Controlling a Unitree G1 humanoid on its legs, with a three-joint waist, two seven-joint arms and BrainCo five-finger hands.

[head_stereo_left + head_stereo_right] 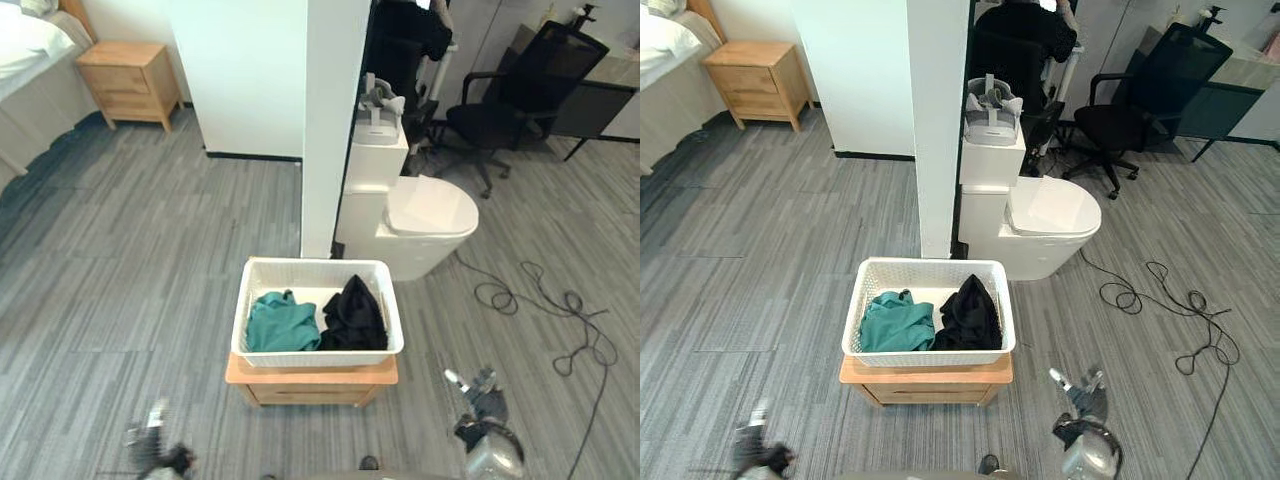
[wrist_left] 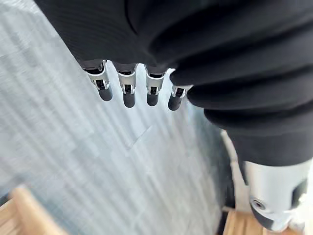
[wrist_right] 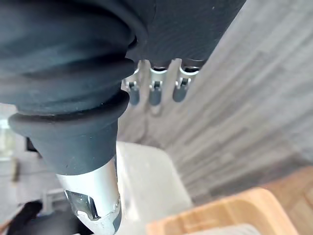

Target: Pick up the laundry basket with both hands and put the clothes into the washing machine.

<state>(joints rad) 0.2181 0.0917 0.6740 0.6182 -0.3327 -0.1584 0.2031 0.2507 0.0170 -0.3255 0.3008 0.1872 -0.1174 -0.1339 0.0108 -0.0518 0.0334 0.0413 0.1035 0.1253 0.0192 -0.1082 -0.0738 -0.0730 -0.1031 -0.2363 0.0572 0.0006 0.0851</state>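
Observation:
A white laundry basket [image 1: 250, 300] stands on a low wooden stand [image 1: 312, 376] in the middle of the floor, right in front of me. Inside it a teal garment [image 1: 282, 324] lies on the left and a black garment [image 1: 354, 316] on the right. My left hand [image 1: 160, 455] hangs low, left of the stand and apart from it. My right hand [image 1: 485, 430] hangs low, right of the stand. In the wrist views the left fingers [image 2: 128, 90] and the right fingers [image 3: 155, 90] are relaxed over bare floor and hold nothing.
Just behind the basket rise a white pillar [image 1: 335, 120] and a white toilet [image 1: 425, 220] with a headset [image 1: 378, 105] on its tank. A black office chair [image 1: 520, 100] stands at the back right. A wooden nightstand [image 1: 128, 80] and a bed [image 1: 25, 50] are at the back left.

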